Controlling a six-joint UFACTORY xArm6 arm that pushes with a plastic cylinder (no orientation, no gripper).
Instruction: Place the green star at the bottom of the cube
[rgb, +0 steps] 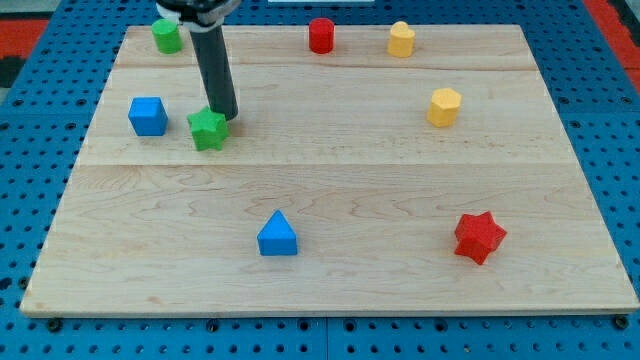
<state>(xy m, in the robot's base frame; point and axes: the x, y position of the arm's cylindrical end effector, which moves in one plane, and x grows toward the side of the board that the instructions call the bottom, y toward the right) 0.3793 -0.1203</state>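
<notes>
The green star (208, 130) lies on the wooden board (330, 270) at the upper left. The blue cube (147, 116) sits just to its left, slightly higher in the view, with a small gap between them. My tip (226, 117) is at the star's upper right edge, touching or almost touching it. The dark rod rises from there toward the view's top.
A green cylinder (166, 36) stands at the top left corner. A red cylinder (321, 35) and a yellow block (401, 40) are at the top. A yellow hexagon block (444, 107) is at the right. A blue triangle (277, 236) and a red star (479, 237) lie lower down.
</notes>
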